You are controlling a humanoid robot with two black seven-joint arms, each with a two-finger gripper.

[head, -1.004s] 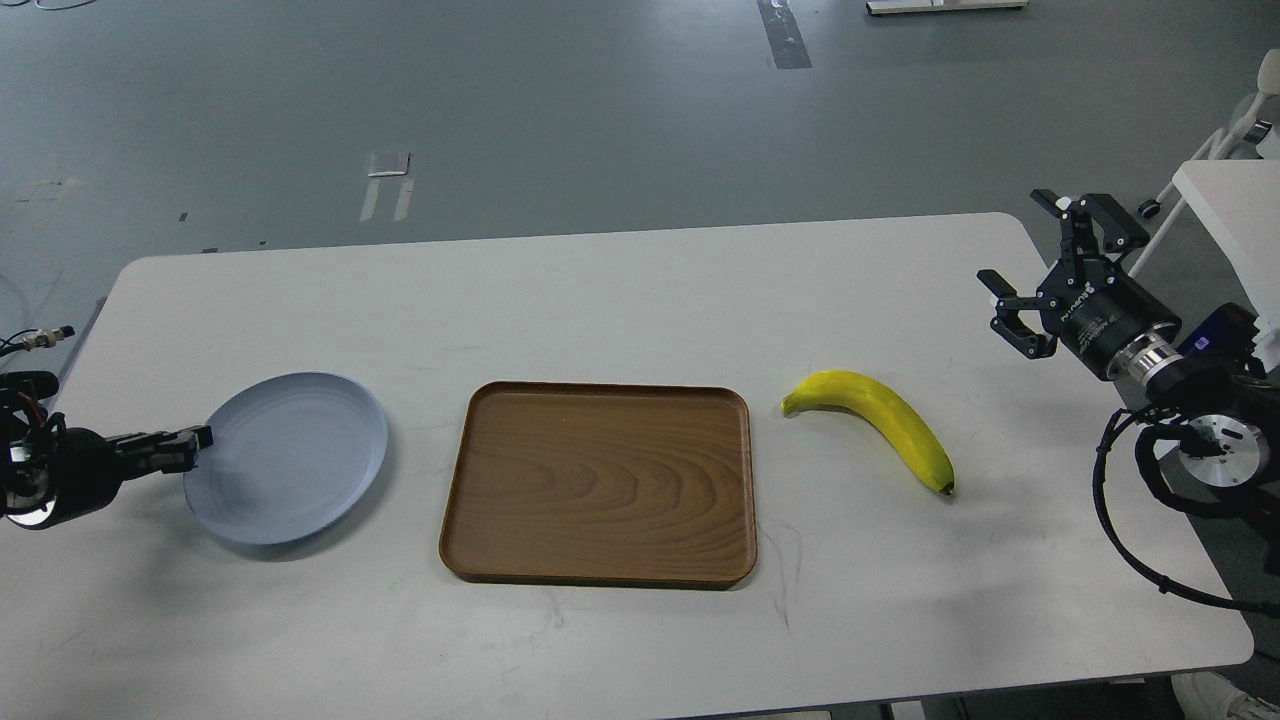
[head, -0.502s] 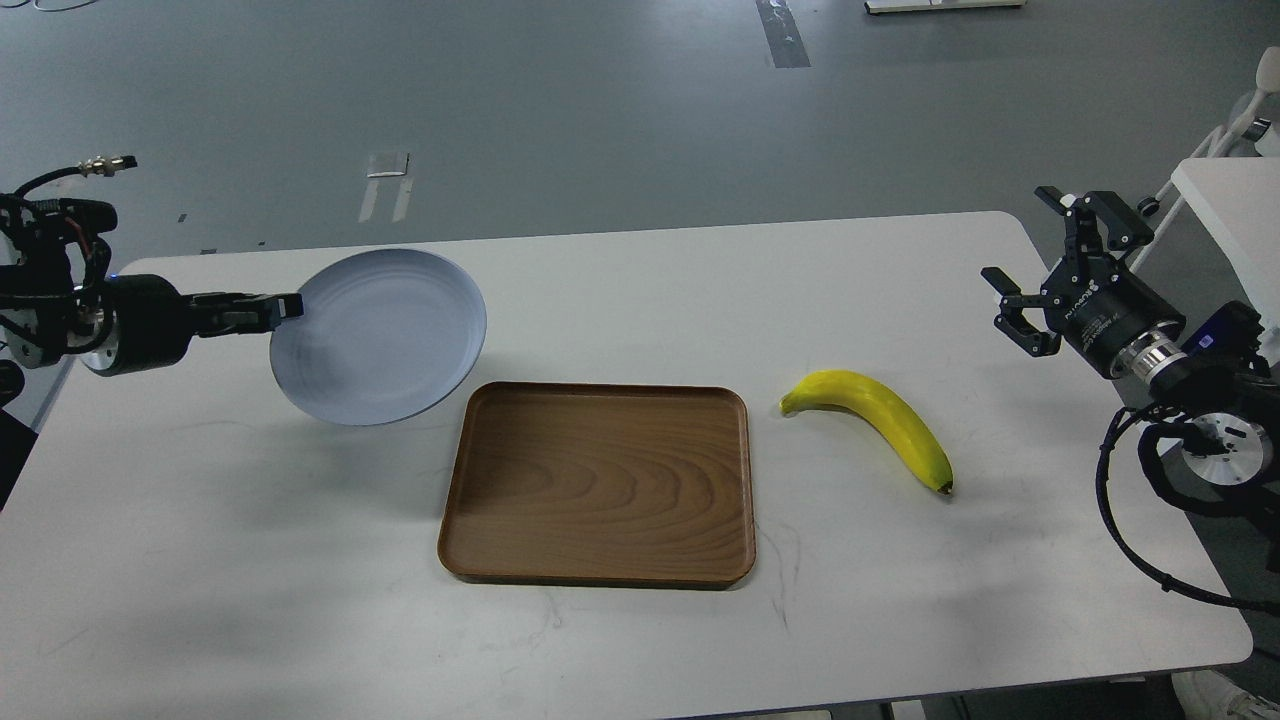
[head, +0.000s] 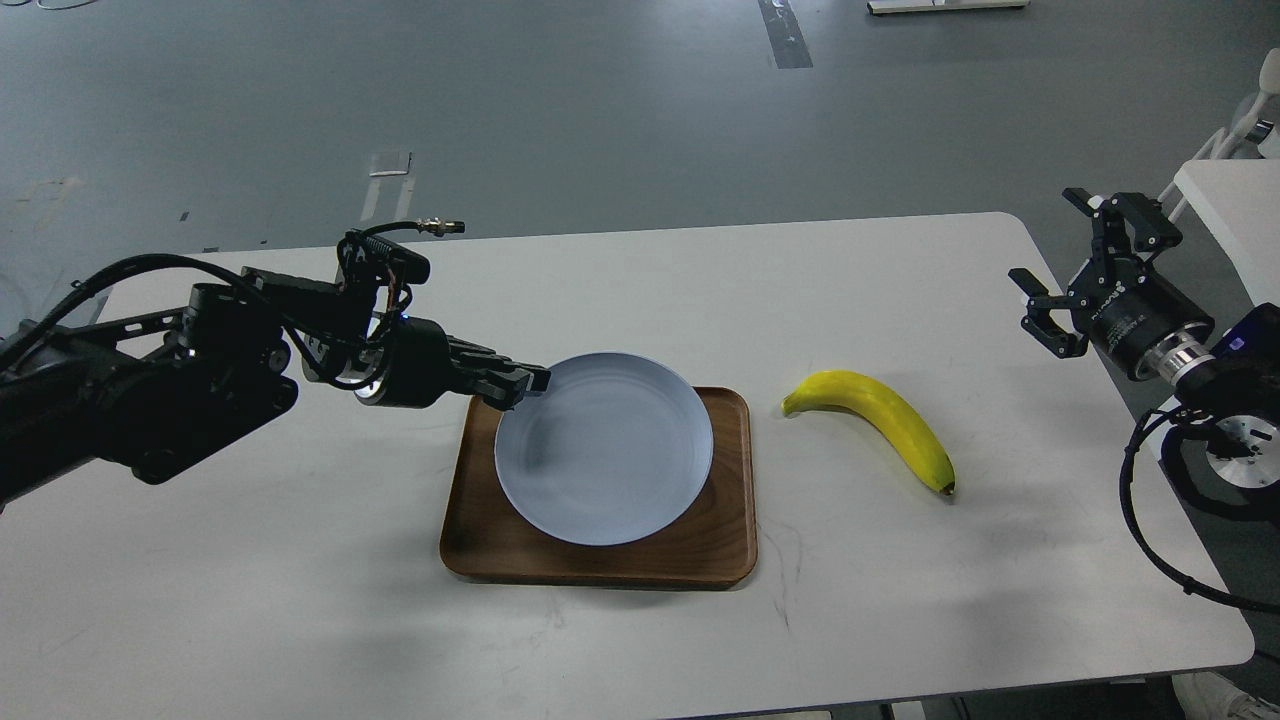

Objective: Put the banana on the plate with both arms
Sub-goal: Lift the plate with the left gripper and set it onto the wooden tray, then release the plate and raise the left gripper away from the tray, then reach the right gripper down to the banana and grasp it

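Observation:
The pale blue-grey plate (head: pixel 605 447) is over the brown wooden tray (head: pixel 480 540), covering most of it. My left gripper (head: pixel 525 383) is shut on the plate's upper left rim. I cannot tell whether the plate rests on the tray or hangs just above it. The yellow banana (head: pixel 880 422) lies on the white table right of the tray, stem end toward the tray, dark tip toward the front right. My right gripper (head: pixel 1070 270) is open and empty, raised near the table's right edge, well right of the banana.
The white table (head: pixel 300 600) carries the tray at its middle. A second white table (head: pixel 1235 205) and a chair frame stand off the right edge, close behind my right arm. Grey floor lies beyond the far edge.
My left arm lifted the plate from the table's left side, swung it right and brought it over the tray. My right gripper drifted slightly right. The banana has not moved.

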